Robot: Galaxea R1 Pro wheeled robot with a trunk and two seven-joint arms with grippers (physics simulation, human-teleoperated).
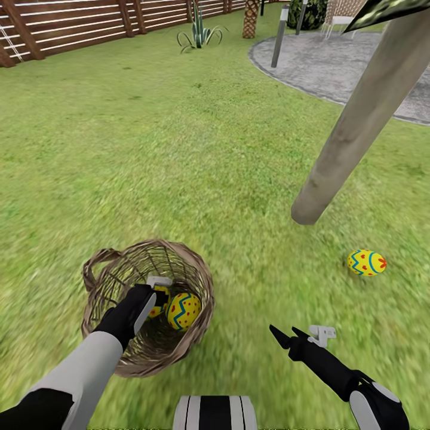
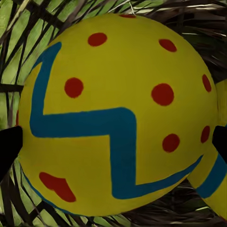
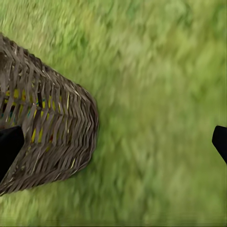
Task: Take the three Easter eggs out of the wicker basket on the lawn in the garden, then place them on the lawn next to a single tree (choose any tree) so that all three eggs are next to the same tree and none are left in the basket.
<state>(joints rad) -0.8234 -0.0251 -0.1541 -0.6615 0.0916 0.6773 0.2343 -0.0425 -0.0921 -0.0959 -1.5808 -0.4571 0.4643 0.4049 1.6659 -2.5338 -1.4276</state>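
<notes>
One Easter egg already lies near the tree; the left gripper, wide open, reaches into the wicker basket for another; the right gripper waits open, empty

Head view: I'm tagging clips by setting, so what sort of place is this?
Most likely a fenced back garden: a wide lawn, a brown slatted wooden fence along the far edge, a grey paved patio, and a tree trunk rising from the grass.
</notes>
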